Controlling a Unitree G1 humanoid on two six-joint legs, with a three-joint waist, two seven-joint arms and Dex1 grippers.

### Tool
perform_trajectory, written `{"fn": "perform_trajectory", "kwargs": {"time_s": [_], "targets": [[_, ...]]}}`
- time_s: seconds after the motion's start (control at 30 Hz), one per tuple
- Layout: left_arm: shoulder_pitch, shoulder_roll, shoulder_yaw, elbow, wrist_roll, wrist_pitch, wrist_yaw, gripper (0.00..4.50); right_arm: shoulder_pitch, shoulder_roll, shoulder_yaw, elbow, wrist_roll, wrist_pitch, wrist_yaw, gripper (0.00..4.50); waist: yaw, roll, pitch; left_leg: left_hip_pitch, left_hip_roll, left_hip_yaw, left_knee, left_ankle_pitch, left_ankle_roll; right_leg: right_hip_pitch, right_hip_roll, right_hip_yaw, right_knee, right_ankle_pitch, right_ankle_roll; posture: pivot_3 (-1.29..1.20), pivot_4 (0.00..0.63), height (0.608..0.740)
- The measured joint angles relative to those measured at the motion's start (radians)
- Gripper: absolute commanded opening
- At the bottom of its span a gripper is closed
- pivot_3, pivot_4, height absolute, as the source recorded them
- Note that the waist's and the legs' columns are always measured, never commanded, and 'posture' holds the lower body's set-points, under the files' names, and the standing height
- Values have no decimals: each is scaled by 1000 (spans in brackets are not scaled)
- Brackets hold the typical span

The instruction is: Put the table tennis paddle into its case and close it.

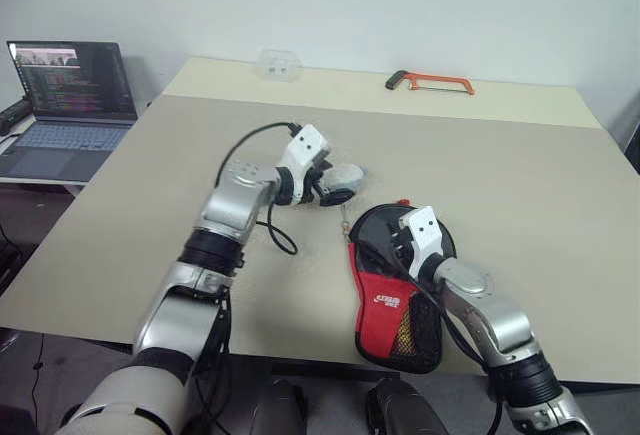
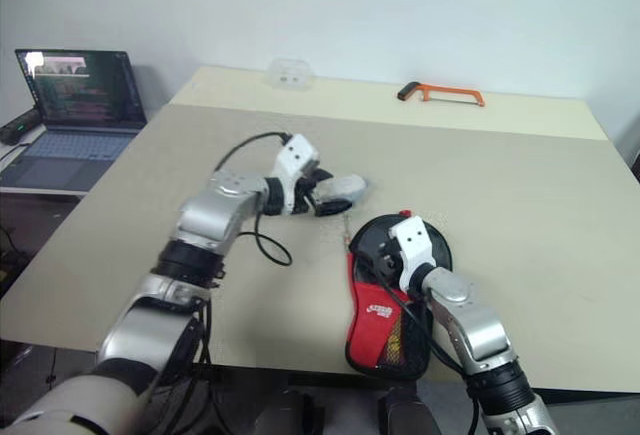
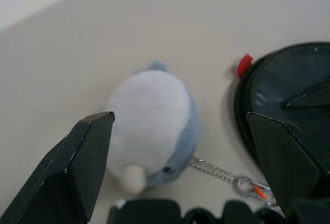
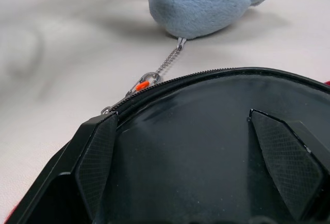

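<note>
From the head camera the case [image 1: 395,290] is lying lengthwise on the surface [image 1: 520,185] under the spread, empty right pincer [image 1: 407,242]; at the wrist, the spread, empty left pincer [image 3: 180,147] is straddling the charm [image 3: 154,126].

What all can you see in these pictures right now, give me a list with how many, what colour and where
case: one, black and red, near table edge, under the right gripper.
plush charm: one, grey-white, chained to the case, beside its round end.
hacksaw: one, orange frame, far side of table.
clear plastic box: one, far side of table.
laptop: one, open, on a side desk at left.
table: one, beige.
left gripper: open, straddling the charm.
right gripper: open, over the case.
</note>
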Motion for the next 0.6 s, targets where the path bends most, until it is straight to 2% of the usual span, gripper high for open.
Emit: {"fn": "perform_trajectory", "kwargs": {"time_s": [0.37, 0.6], "targets": [[-109, -73, -4, 230, 74, -42, 129, 4500, 10, 36, 12, -3, -62, -7, 17, 4470, -2, 0, -1, 0, 0, 0, 0, 0, 0, 0, 0, 0, 0, 0, 0, 0, 150, 740], [-157, -111, -47, 402, 180, -122, 208, 4500, 21, 41, 9, -12, -72, -7, 19, 4470, -1, -1, -2, 0, 0, 0, -1, 0, 0, 0, 0, -1, -1, 0, 0, 0, 150, 740]]}}
